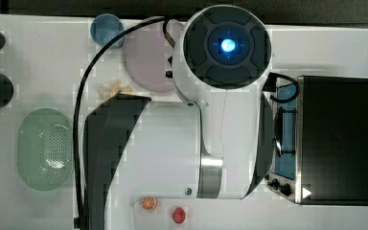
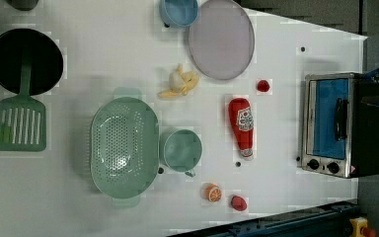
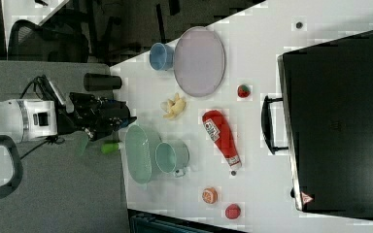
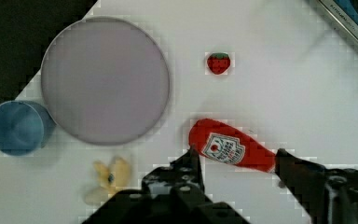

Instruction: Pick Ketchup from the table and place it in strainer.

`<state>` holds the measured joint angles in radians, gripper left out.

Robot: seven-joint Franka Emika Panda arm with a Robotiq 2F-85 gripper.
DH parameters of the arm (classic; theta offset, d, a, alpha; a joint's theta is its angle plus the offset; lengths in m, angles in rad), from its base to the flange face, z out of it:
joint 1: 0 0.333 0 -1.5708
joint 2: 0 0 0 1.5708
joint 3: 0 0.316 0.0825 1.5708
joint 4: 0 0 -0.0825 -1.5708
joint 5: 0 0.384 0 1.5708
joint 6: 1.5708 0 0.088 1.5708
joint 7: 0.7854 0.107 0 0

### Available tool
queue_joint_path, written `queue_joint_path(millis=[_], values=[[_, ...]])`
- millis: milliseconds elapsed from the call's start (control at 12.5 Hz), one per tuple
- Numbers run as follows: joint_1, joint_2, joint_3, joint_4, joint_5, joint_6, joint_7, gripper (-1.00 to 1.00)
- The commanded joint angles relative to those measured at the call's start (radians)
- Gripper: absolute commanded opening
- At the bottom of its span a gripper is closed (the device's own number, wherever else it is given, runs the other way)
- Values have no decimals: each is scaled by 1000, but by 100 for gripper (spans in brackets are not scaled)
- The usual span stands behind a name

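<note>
Ketchup lay untouched on the worktop; the end effector hung high above, open, needing descent before carrying to the strainer.

White table, grey floor, dark office chair beyond the table's edge.

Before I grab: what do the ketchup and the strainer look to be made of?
Ketchup: likely plastic, glossy red body with a printed label and white cap. Strainer: probably moulded plastic, matte pale green, uniform colour with rows of small punched holes.
</note>
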<state>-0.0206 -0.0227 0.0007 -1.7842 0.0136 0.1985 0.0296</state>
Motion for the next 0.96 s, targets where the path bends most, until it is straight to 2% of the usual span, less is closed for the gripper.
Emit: queue_joint_path(millis=[80, 240, 720, 960], values=[[-97, -225, 31, -110, -5, -143, -112, 59], [-96, -219, 32, -115, -5, -142, -121, 99], [-89, -132, 50, -192, -5, -135, -212, 100], [-85, -60, 62, -238, -5, -110, -318, 100]])
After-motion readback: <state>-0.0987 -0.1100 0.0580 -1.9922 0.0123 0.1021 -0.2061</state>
